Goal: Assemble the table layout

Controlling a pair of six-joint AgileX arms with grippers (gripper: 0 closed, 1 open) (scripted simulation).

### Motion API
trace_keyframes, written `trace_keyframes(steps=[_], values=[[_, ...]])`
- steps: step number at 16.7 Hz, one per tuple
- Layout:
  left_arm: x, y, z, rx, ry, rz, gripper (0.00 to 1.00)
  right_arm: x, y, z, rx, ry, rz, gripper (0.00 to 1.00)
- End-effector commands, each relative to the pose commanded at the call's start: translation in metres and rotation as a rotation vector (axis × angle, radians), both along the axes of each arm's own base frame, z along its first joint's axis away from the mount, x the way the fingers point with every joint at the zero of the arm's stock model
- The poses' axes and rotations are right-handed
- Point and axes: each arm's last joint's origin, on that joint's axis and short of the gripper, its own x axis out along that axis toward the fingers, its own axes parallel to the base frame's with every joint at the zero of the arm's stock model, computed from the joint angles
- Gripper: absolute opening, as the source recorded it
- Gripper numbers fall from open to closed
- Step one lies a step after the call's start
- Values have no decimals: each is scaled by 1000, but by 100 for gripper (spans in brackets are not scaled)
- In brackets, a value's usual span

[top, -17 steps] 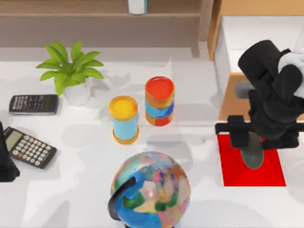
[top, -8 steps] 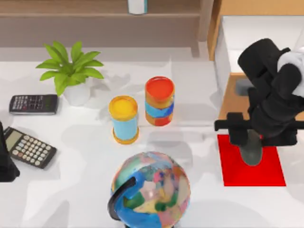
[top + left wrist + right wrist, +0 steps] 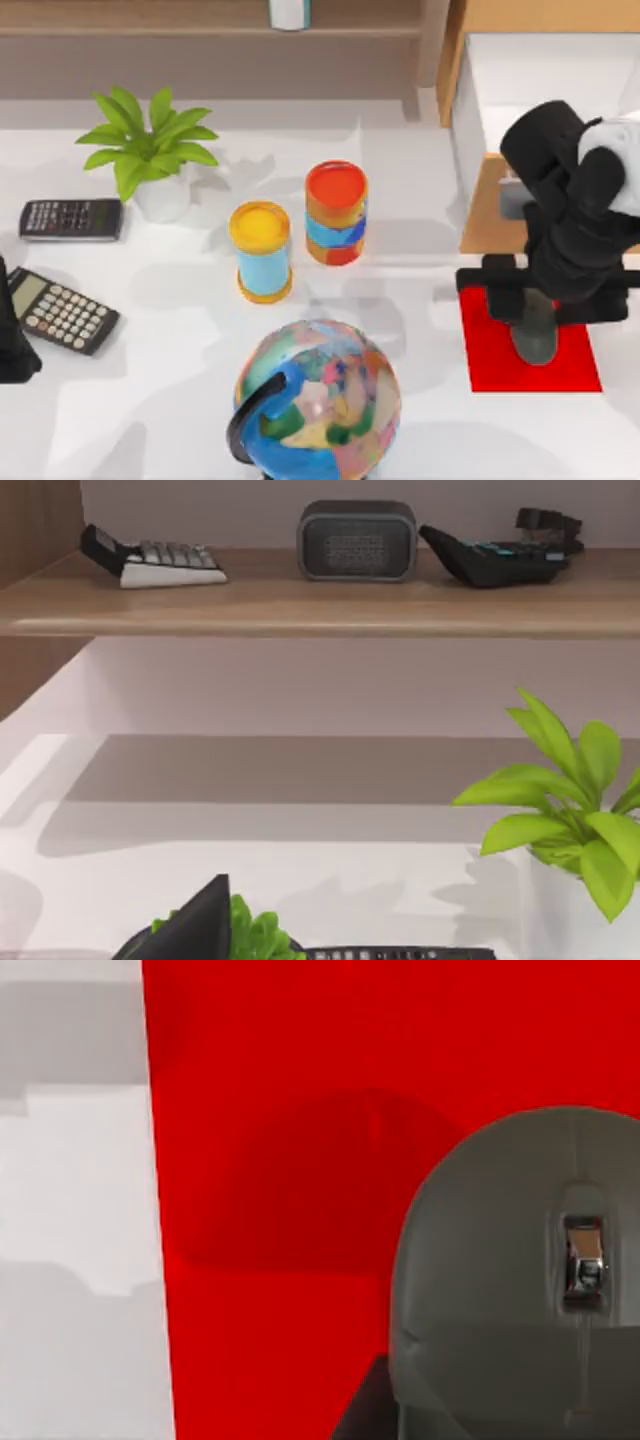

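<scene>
The white table [image 3: 180, 300] carries a small red mat [image 3: 490, 365] at its right side. My right gripper [image 3: 537, 308] hangs over that mat, shut on a grey computer mouse [image 3: 535, 340]. In the right wrist view the mouse [image 3: 500, 1260] sits just above the red mat [image 3: 280, 1110] and throws a shadow on it, with bare white table [image 3: 70, 1210] beside the mat. My left arm [image 3: 10, 340] stays parked at the table's left edge.
A globe [image 3: 318, 400] stands at the front centre. Behind it are a yellow-topped can [image 3: 261, 250] and a red-topped can [image 3: 336, 212]. A potted plant [image 3: 150, 150] and two calculators [image 3: 72, 218] [image 3: 62, 310] occupy the left. A wooden cabinet [image 3: 485, 215] is behind the mat.
My right gripper, still holding the mouse, drifted slightly back, then shifted a little right and toward the front over the red mat. The left arm stayed put.
</scene>
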Motion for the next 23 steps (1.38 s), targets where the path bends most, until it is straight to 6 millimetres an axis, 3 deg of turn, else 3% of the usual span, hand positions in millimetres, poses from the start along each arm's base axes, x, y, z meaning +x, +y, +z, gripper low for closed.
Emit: trace_keyframes(steps=[1,14,23], values=[[0,0,0,0,0,0,100,0,0,0,0,0,0,0],[0,0,0,0,0,0,100,0,0,0,0,0,0,98],[0,0,0,0,0,0,100,0,0,0,0,-1,2,100]])
